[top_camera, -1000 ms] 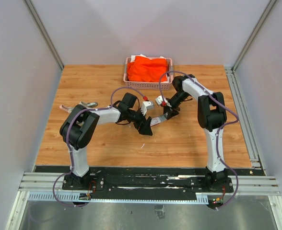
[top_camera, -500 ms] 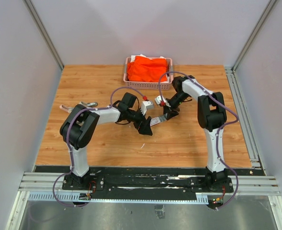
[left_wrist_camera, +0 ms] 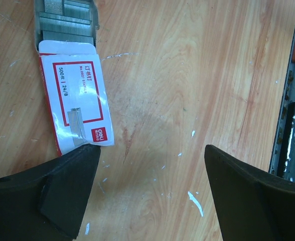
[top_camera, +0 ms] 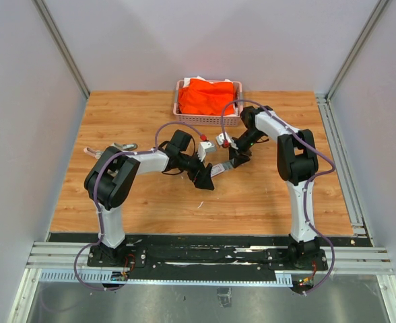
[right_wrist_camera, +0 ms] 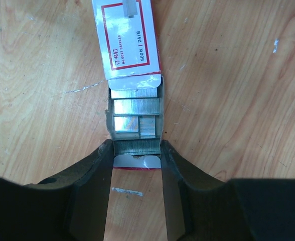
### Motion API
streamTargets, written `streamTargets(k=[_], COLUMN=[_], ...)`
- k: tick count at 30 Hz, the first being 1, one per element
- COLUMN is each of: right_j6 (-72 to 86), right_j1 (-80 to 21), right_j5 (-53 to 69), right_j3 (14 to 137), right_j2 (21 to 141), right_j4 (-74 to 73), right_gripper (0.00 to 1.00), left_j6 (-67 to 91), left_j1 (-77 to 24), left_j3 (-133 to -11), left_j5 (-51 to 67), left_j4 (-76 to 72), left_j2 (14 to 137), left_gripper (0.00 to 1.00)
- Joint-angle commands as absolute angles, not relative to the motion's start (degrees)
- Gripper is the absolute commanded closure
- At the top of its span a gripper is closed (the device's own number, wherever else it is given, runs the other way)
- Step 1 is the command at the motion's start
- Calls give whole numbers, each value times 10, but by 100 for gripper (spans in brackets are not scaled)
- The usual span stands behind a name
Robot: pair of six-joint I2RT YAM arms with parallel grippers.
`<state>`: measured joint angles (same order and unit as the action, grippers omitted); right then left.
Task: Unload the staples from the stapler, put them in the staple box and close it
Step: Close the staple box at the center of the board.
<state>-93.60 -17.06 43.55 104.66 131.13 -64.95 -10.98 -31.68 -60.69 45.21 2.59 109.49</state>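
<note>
A small white staple box with a red label (right_wrist_camera: pixel 127 37) lies open on the wooden table, and silvery strips of staples (right_wrist_camera: pixel 136 108) show in its tray. My right gripper (right_wrist_camera: pixel 136 146) straddles the open end, its fingers (right_wrist_camera: pixel 95 170) pressed against both ends of the nearest staple strip. In the left wrist view the box (left_wrist_camera: pixel 77 95) and staples (left_wrist_camera: pixel 67 20) lie at upper left. My left gripper (left_wrist_camera: pixel 151 150) is open wide, with its left finger (left_wrist_camera: pixel 62 186) at the box's closed corner. From above, both grippers (top_camera: pixel 203 177) (top_camera: pixel 234 159) meet at the box (top_camera: pixel 219 169). The stapler cannot be made out for certain.
A pink basket (top_camera: pixel 201 120) holding orange cloth (top_camera: pixel 208 96) stands at the back centre. A small silvery object (top_camera: pixel 120 147) lies on the table at the left, behind the left arm. White specks dot the wood (left_wrist_camera: pixel 193 197). A metal rail (top_camera: pixel 339 155) runs along the right.
The right gripper has shifted very slightly toward the far left. The left arm and the box look the same.
</note>
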Motion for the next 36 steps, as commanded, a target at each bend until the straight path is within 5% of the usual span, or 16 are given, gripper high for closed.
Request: streamTargets(k=[1,36], right_j6=[-898,-1131], right_j1=[-187,-169], right_j5=[478,482], right_j3=[1046,1070], right_j2=[1302,1327], right_j4=[-622,-771], right_gripper=[61,60], left_j6=[-105,-127], left_j1=[-319,-316], left_j3=[-578,-606], left_j5=[414,395], left_j4=[35,68], left_j2=[1129,1135], left_gripper=[7,2])
